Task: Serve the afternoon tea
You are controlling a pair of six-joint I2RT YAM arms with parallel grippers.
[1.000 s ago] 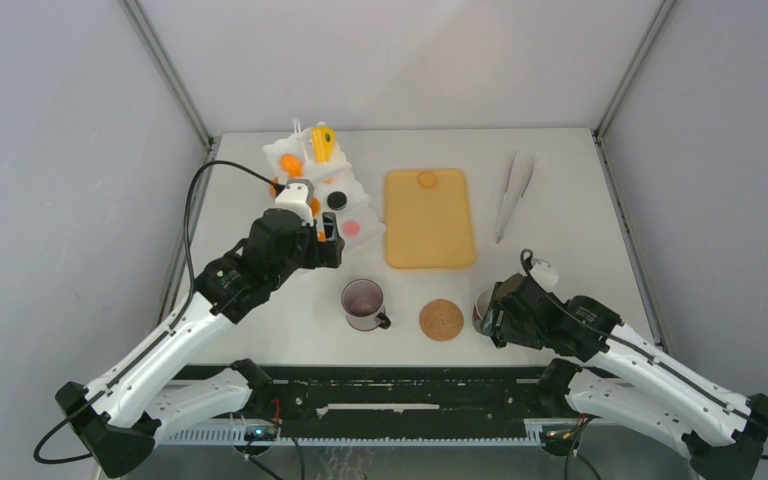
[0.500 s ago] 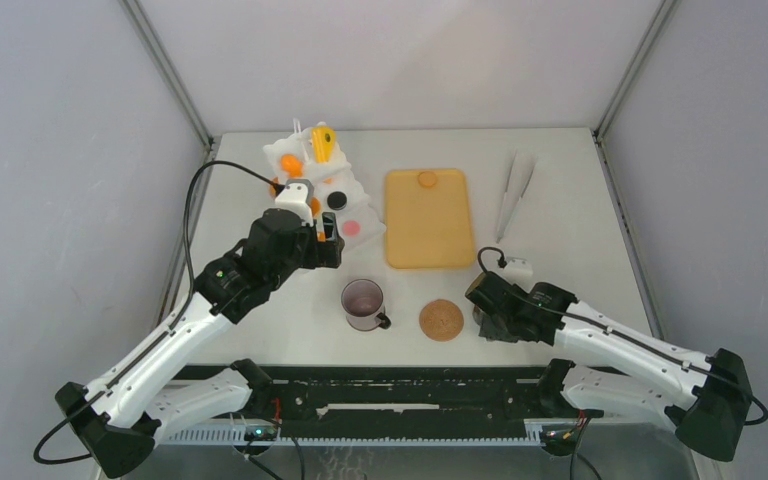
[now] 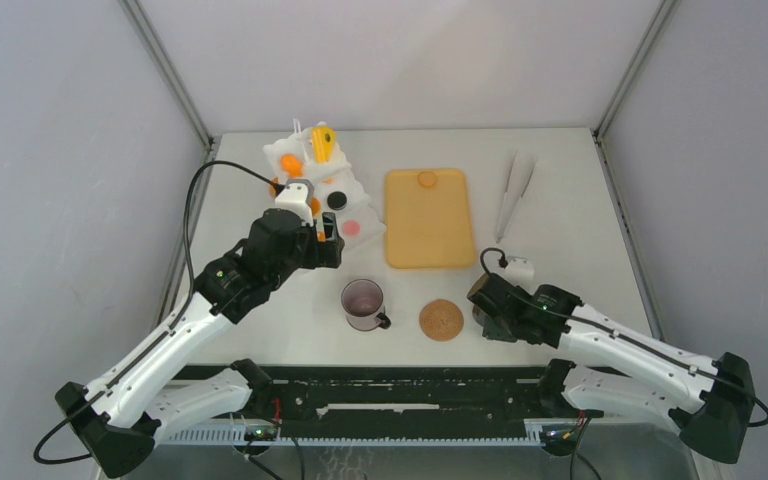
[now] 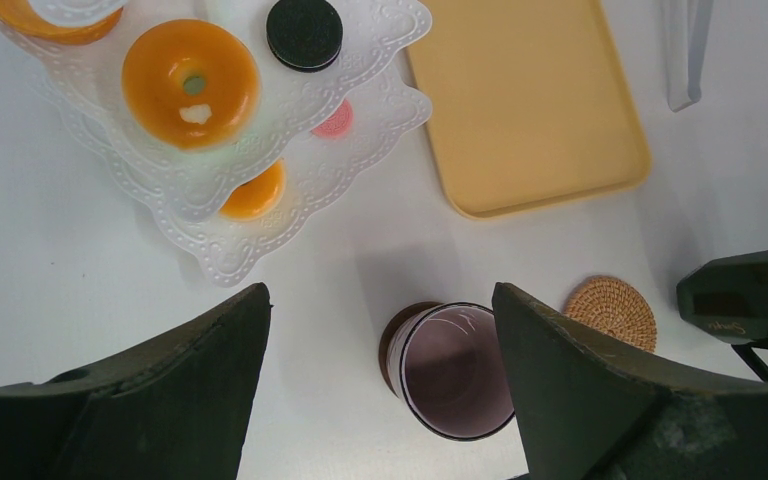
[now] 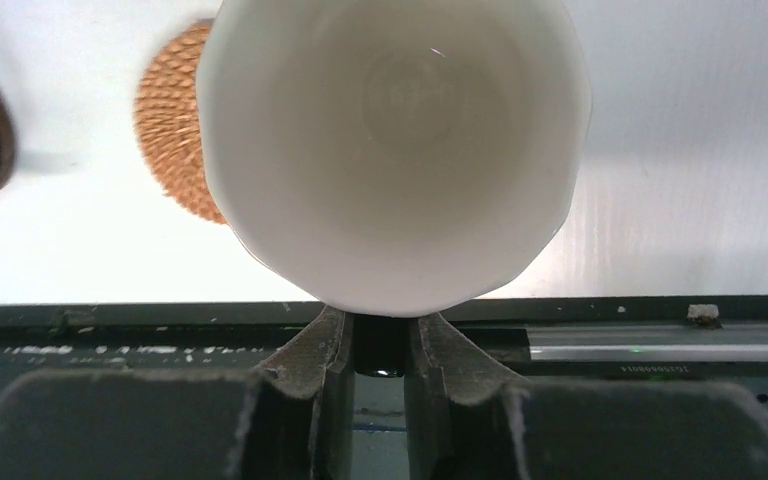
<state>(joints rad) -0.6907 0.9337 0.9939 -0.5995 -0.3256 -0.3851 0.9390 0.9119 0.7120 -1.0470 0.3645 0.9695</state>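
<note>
A dark mug [image 3: 363, 303] with a pale purple inside stands on a brown coaster [image 4: 393, 338] in the near middle. My left gripper [image 3: 330, 235] hangs open above it and holds nothing [image 4: 380, 300]. The second mug [image 5: 390, 150], white inside, fills the right wrist view. My right gripper [image 5: 380, 350] is shut on its dark handle [image 5: 380, 352]; from above the arm hides most of that mug [image 3: 482, 303]. Toy pastries sit on a white tiered stand [image 4: 210, 260]: an orange tart [image 4: 190, 83], a black round [image 4: 304, 32], a pink round [image 4: 335, 122], a yellow cake wedge [image 3: 323, 143].
A flat tan tray [image 3: 428, 218] lies behind the mugs with a small orange piece [image 3: 426, 179] at its far end. A bare woven coaster [image 3: 441, 320] lies just left of the right gripper. White tongs [image 3: 513, 192] lie at the back right.
My right arm has swung left toward the woven coaster, and its jaws have closed on the second mug's handle. The left arm has not moved.
</note>
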